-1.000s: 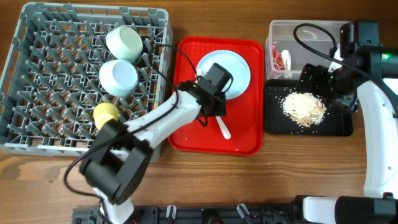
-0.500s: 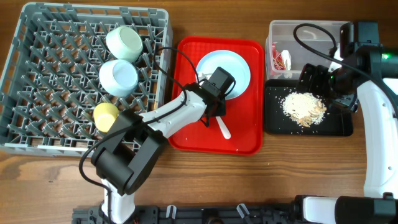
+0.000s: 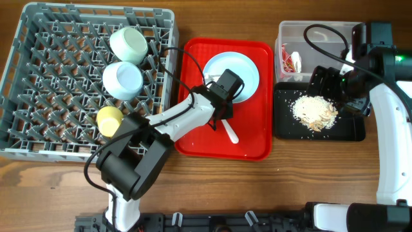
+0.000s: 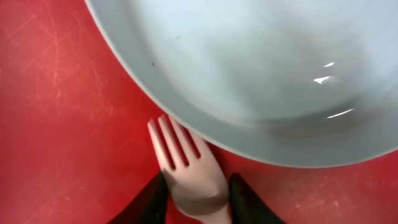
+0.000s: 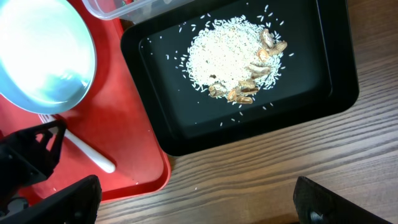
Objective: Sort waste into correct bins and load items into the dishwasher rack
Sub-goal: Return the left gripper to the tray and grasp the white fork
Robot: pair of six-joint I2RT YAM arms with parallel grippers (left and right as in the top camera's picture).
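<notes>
Counting what's in view. The dishwasher rack (image 3: 96,9) holds three items: two mint bowls (image 3: 129,43) (image 3: 122,80), both on their sides, and one yellow cup (image 3: 109,119) near its right wall.

The red tray (image 3: 193,129) holds two items: one white plate (image 3: 244,64) and one white fork (image 4: 189,177). The fork lies flat with its tines just under the plate's rim.

Bins, two:
- The clear tub (image 3: 322,27) has one red-and-white wrapper (image 3: 293,62) inside.
- The black tray (image 3: 347,129) has one pile of food scraps (image 3: 314,111), with loose grains scattered around it.

Left gripper (image 4: 196,196) is down on the red tray. Its jaws are narrowed onto the fork, one finger against each side just behind the tines.

Right gripper (image 5: 196,186) hangs above the black tray. Its jaws are spread wide, with nothing between them.
</notes>
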